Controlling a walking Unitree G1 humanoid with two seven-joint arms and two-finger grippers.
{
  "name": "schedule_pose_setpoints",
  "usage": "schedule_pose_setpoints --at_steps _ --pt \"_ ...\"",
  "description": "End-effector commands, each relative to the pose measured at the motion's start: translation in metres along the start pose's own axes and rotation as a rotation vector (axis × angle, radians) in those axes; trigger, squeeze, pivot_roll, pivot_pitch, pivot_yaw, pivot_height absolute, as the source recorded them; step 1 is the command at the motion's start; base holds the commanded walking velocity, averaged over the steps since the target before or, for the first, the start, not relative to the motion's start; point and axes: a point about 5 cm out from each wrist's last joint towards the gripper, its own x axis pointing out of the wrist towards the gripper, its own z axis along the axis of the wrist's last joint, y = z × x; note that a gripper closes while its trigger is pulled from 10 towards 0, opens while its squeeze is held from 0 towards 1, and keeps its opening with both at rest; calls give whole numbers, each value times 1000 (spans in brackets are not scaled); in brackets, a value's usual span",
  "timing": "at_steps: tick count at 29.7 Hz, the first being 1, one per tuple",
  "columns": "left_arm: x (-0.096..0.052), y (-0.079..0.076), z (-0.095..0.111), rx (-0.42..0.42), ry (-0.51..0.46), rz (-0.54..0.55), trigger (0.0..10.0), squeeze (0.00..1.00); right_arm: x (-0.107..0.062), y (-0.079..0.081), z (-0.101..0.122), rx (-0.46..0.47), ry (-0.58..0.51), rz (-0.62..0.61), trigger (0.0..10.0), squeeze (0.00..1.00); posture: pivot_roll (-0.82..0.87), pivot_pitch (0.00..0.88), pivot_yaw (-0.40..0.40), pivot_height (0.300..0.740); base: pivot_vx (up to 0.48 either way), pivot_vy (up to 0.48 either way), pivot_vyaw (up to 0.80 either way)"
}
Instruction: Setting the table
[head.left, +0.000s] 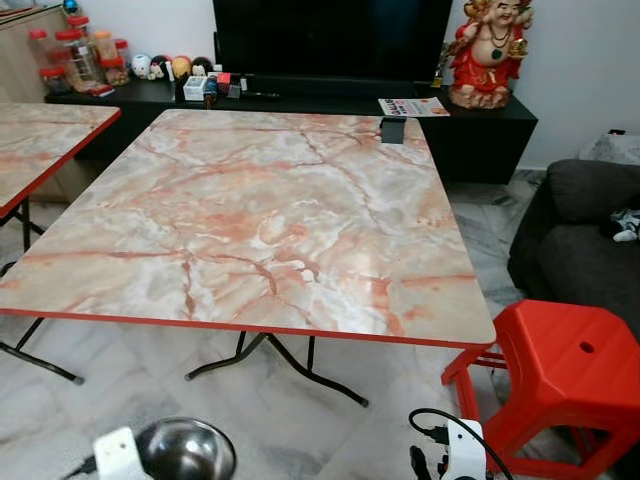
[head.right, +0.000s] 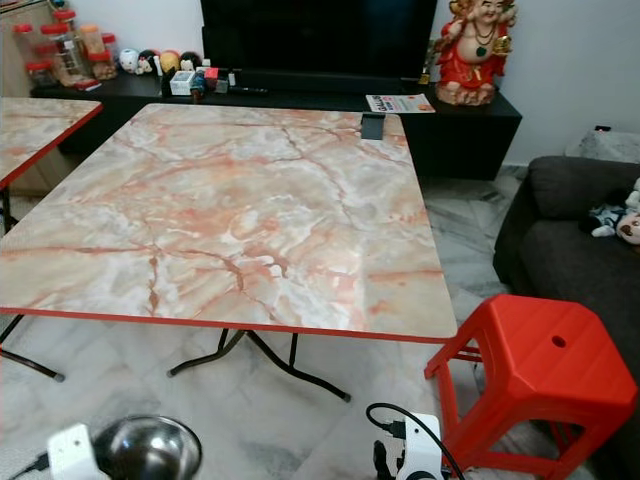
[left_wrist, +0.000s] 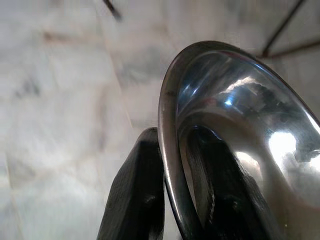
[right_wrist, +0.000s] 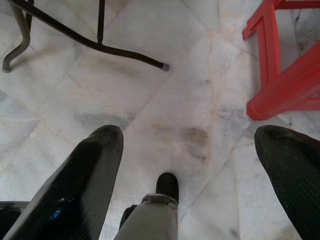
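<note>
- Left eye: I see the marble table (head.left: 250, 210) across mid-frame, a red stool (head.left: 560, 385) at lower right, and the steel bowl (head.left: 185, 450) at the bottom left edge.
- Right eye: same scene, with a sofa (head.right: 575, 245) at right.
- Left wrist: my left gripper (left_wrist: 172, 200) pinches the bowl's rim, one finger (left_wrist: 135, 195) outside.
- Right wrist: my right gripper (right_wrist: 190, 145) is spread wide over the floor (right_wrist: 165, 105).
</note>
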Motion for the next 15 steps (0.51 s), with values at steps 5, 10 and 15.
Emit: schedule_pose_setpoints --at_steps 5,10,15 --pt "7 33 46 -27 -205 116 10000 0 2 3 7 -32 -12 19 10000 0 35 0 -48 740 0 0 0" --pt "6 59 70 12 -301 176 10000 0 2 6 7 -37 -10 28 10000 0 49 0 -40 740 0 0 0" --pt "-1 87 88 11 -381 318 10000 0 3 8 8 -41 -12 35 10000 0 62 0 -44 740 0 0 0"
